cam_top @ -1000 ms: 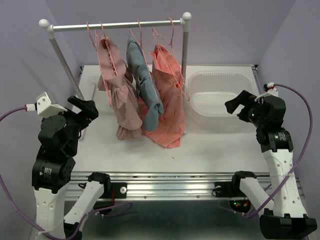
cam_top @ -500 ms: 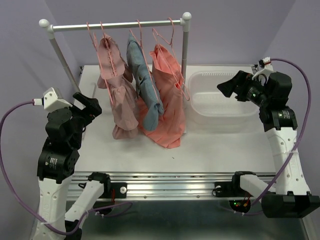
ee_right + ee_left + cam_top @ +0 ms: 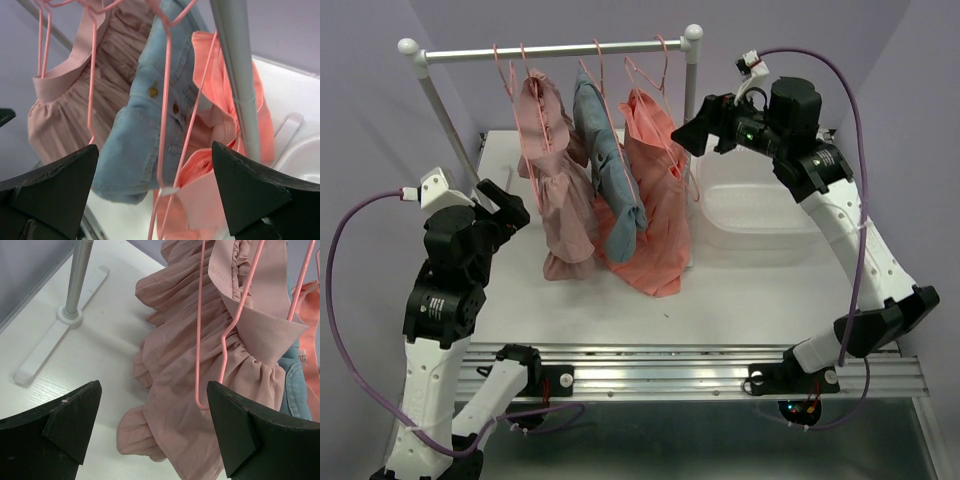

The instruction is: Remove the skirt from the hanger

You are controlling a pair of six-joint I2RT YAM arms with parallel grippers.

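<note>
Change: Since the earlier frames the right arm has swung up and to the left, from over the tub to the rack's right post. The left arm has barely shifted, and the garments hang as they did.
Right gripper [image 3: 687, 134]: fingers spread wide with nothing between them. It is raised just right of the post [image 3: 691, 85] and aimed left at the hanging clothes.
Right wrist view: between the spread fingers of the right gripper [image 3: 155, 147] are the skirt [image 3: 204, 65], the hanger [image 3: 191, 120] and the post [image 3: 235, 75]. None of them touches the fingers.
Left gripper [image 3: 506, 204]: fingers spread and holding nothing, near the left side of the rack and pointing right.
Left wrist view: the left gripper [image 3: 153, 385] faces the dusty-pink ruffled garment [image 3: 185, 390], apart from it. The rack foot [image 3: 55, 340] lies on the table to the left.
Skirt [image 3: 655, 215]: on the hanger [image 3: 663, 58], rightmost on the rail [image 3: 560, 50] and just left of the post. Its hem reaches down to the table [image 3: 750, 290].
Neighbours: the blue-grey garment [image 3: 610, 170] hangs against the skirt's left side, and the ruffled garment [image 3: 560, 200] hangs left of that.
Tub [image 3: 760, 205]: white, on the table to the right of the post and below the right arm.
</note>
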